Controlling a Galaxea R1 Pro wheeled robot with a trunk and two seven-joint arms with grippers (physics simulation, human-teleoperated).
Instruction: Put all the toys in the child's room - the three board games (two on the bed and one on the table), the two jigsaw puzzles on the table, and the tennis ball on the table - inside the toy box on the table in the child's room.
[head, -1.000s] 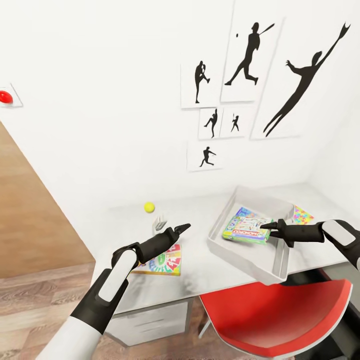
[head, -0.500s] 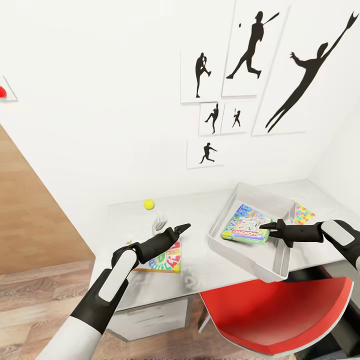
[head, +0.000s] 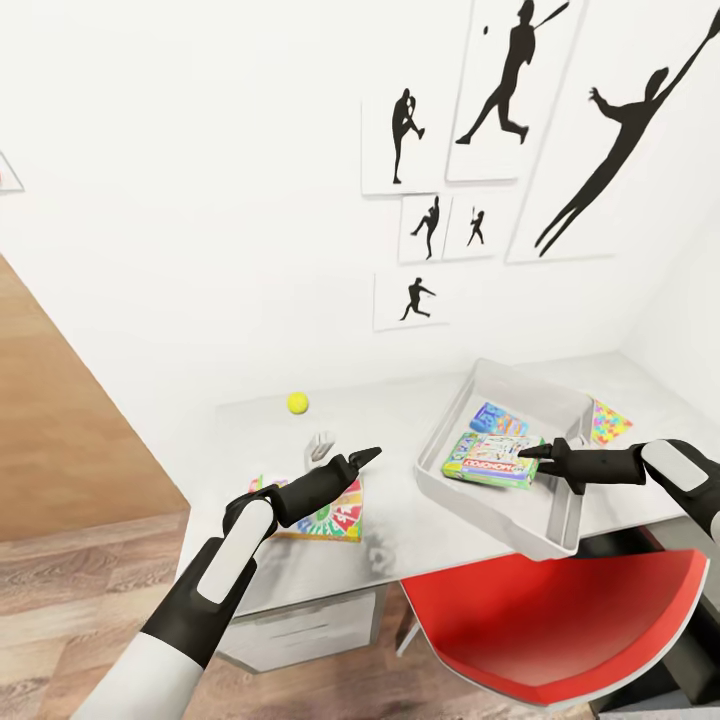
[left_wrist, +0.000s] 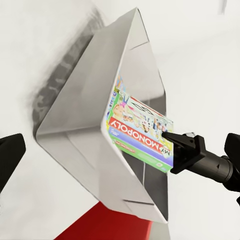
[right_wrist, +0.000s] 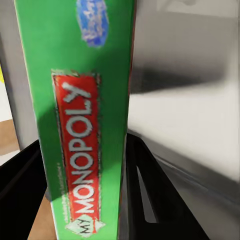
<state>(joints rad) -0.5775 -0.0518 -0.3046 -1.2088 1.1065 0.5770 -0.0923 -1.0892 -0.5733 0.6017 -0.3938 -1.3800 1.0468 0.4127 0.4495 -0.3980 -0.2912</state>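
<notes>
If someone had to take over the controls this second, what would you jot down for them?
Right gripper: shut on the Monopoly box, holding it inside the toy box, not released.
Left gripper: open and empty, above the yellow-green-red game box on the table.
Done: blue game box lies in the toy box.
Left: release Monopoly; then bin the lettered game box, the tennis ball near the wall, and the jigsaw puzzle beyond the toy box. I can make out just that one puzzle.
</notes>
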